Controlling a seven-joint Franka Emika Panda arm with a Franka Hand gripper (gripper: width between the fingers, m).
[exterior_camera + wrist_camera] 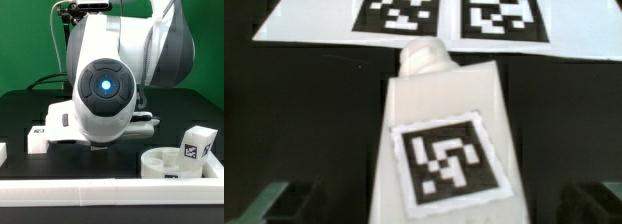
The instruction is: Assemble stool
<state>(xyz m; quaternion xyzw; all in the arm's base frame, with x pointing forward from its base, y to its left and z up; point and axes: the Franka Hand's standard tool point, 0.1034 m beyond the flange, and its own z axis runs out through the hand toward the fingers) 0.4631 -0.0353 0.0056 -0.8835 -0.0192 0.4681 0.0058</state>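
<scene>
**Open fingers flank a lying leg**

At the exterior view's left, a white part (40,135) lies on the black table (20,110). In the centre the arm (105,90) hides the gripper (434,195). The wrist view shows it open, fingers (274,198) clear of both long edges of the leg block (446,150), which lies below the marker board (448,15). At the right, the seat (180,165) holds a tilted second leg block (197,143).

A plain green backdrop (25,40) stands behind the black table (22,106).
</scene>
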